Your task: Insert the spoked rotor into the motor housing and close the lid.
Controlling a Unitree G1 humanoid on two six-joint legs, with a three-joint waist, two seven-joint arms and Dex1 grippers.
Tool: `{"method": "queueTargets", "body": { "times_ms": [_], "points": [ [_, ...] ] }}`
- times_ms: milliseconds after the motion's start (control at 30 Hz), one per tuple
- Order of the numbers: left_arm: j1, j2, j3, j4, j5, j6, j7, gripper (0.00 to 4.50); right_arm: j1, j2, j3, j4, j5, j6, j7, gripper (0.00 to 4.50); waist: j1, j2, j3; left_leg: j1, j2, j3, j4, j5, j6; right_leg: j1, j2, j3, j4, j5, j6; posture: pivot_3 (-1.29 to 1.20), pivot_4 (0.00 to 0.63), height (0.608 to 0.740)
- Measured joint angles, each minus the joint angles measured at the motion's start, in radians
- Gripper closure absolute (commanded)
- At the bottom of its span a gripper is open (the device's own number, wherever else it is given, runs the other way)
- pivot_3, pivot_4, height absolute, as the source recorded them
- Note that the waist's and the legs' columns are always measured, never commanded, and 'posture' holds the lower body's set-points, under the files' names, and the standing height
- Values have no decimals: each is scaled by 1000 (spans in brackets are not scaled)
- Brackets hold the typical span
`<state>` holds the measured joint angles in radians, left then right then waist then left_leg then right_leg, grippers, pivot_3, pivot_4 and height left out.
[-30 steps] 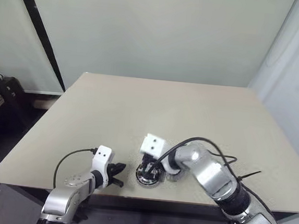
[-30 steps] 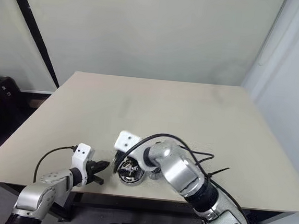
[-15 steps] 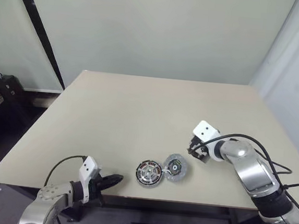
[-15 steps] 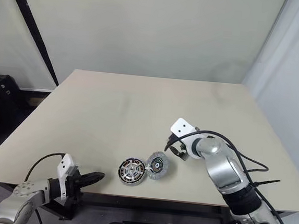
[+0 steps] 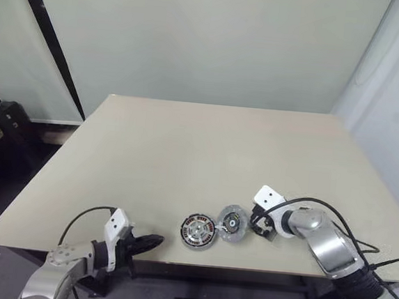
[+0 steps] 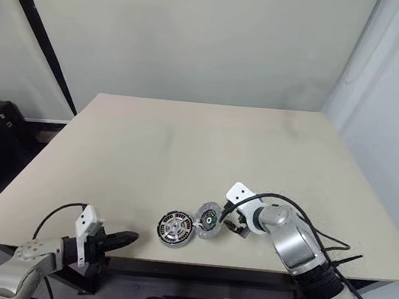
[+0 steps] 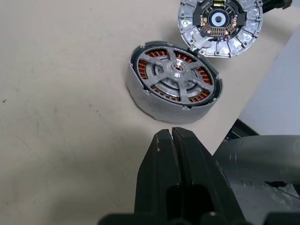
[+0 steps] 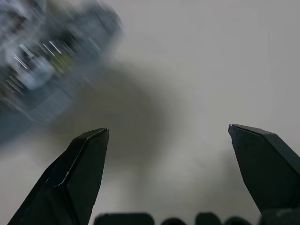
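The motor housing (image 7: 146,101) sits near the table's front edge, copper windings showing. The spoked rotor (image 7: 176,74) lies inside it, silver spokes over the windings. The lid (image 7: 219,21) lies just to the right, dark inner face up, its edge touching the housing's rim. My left gripper (image 7: 171,136) is shut and empty, a short way left of the housing (image 5: 198,231) at the table's front edge. My right gripper (image 5: 259,223) is open and empty, low over the table just right of the lid (image 5: 233,223). The right wrist view shows the lid (image 8: 42,56) blurred beyond the open fingers (image 8: 82,168).
The beige table (image 5: 185,148) stretches bare behind the parts. Its front edge (image 5: 176,261) runs close below the housing and both grippers. A black pole (image 5: 55,42) leans beyond the far left corner.
My right gripper has left the spot over the housing, swung right and come down beside the lid. My left gripper has drawn back left toward the front edge.
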<state>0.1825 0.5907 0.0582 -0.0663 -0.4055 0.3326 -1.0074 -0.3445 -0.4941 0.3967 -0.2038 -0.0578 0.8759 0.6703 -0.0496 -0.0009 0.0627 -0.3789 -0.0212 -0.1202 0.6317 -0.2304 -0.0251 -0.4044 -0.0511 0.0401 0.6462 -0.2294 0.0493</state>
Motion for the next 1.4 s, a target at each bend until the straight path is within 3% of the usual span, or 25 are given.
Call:
{"method": "queueTargets", "body": {
  "times_ms": [267,533,733,1133,1400],
  "points": [
    [1,0,-7,-1,10,-2,4,4500,5,198,-14,-86,62,130,-83,46,0,0,0,1,0,0,0,0,0,0,0,0,1,0,0,0,0,740],
    [6,-1,-10,-25,13,-4,16,4500,5,305,92,-1,57,98,-161,46,0,0,0,2,0,0,0,0,0,-1,0,0,1,1,-1,0,0,740],
    [22,-1,-10,-55,13,-5,28,4500,5,293,104,43,59,0,-146,46,0,0,0,2,0,0,1,0,0,0,1,0,1,1,-1,0,0,740],
    [29,-2,-11,-55,13,-6,32,4500,-65,156,95,91,201,-215,207,46,0,0,0,3,1,0,3,0,0,3,1,0,2,1,-1,0,0,740],
    [12,-2,-17,-55,13,-7,29,4500,-91,172,144,234,163,-337,245,46,0,0,0,3,0,0,6,0,0,2,1,1,7,1,-1,0,0,740]
  ]
}}
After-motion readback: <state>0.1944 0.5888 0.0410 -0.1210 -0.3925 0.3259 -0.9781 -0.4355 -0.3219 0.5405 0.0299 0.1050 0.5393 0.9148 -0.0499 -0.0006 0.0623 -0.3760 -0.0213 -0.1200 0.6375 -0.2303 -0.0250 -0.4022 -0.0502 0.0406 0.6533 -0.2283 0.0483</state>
